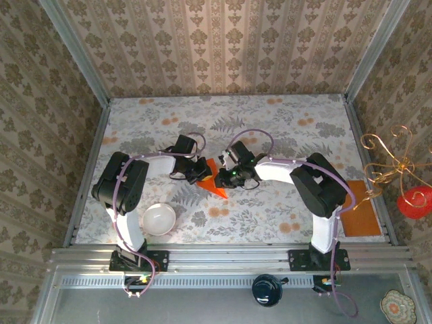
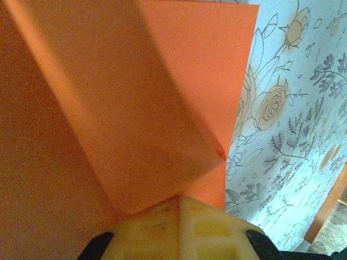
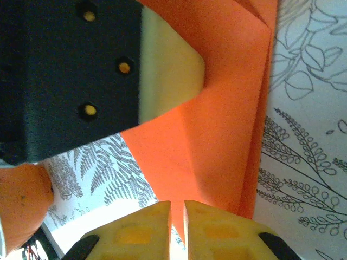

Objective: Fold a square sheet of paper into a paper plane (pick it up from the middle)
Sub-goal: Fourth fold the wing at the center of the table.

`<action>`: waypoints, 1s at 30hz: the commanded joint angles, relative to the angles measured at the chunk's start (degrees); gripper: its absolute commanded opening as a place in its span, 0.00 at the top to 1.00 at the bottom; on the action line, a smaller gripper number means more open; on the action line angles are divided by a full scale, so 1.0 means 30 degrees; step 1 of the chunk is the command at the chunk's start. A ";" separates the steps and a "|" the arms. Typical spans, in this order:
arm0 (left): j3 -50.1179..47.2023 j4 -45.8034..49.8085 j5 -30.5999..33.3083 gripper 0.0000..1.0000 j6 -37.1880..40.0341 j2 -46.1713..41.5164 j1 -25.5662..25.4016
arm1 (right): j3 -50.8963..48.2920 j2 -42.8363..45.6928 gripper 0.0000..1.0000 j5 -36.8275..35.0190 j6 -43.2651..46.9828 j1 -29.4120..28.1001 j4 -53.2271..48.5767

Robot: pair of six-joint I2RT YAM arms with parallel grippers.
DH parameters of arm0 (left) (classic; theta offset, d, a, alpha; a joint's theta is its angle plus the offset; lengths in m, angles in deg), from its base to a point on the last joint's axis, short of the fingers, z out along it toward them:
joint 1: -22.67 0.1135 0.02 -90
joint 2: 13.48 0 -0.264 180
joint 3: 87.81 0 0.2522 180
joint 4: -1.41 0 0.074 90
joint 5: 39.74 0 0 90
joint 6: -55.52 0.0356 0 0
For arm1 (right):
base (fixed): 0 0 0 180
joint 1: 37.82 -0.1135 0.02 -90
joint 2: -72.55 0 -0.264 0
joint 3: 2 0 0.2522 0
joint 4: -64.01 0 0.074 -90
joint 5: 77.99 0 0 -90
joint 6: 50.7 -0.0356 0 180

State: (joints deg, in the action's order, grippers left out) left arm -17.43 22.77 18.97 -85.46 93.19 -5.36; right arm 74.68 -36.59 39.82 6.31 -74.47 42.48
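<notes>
Paper hazards noted. The square sheet of paper [image 1: 217, 185], creased into overlapping layers, is found at the middle of the worktop [image 1: 283, 128], between the two arms. The left jaws are clamped shut on it. In the left wrist view the sheet [image 2: 135, 108] fans out straight from the cream pad [image 2: 179, 227]. In the right wrist view that pad [image 3: 168, 65] is seen pressed flat on the orange face [image 3: 217, 135]. The right jaws are drawn nearly together, with a thin slit left between the pads [image 3: 141, 233]; whether an edge of the sheet is caught in that slit cannot be told.

Judged risks:
- If the right jaws are closed beside the layers rather than on them, the fold is likely missed and the flap may spring back.
- If the arms are pulled apart while both are clamped, the thin paper may be torn or creased off-line.
- A skewed pinch would be carried into every later fold, so a lopsided plane is to be expected.

The white bowl [image 1: 159, 219] and the brownish-orange rectangle [image 1: 360, 216] lie well apart and are not threatened.
</notes>
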 commanded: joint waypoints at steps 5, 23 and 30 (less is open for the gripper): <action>0.0228 0.1174 0.0201 0.92 0.0137 0.0770 0.0069 | 0.0276 -0.0664 0.84 -0.0011 0.0537 -0.0083 -0.1309; 0.0462 0.3099 0.0999 0.93 -0.0116 0.1616 0.0256 | -0.0629 -0.0195 0.84 0.0512 0.1644 -0.0090 -0.2756; 0.0506 0.3352 0.1016 0.93 -0.0145 0.1854 0.0270 | -0.1406 0.0423 0.85 0.0901 0.2032 -0.0090 -0.3144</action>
State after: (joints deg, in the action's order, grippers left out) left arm -14.70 26.51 17.86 -85.48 94.96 -4.95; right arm 72.54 -36.79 40.76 10.90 -74.47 39.29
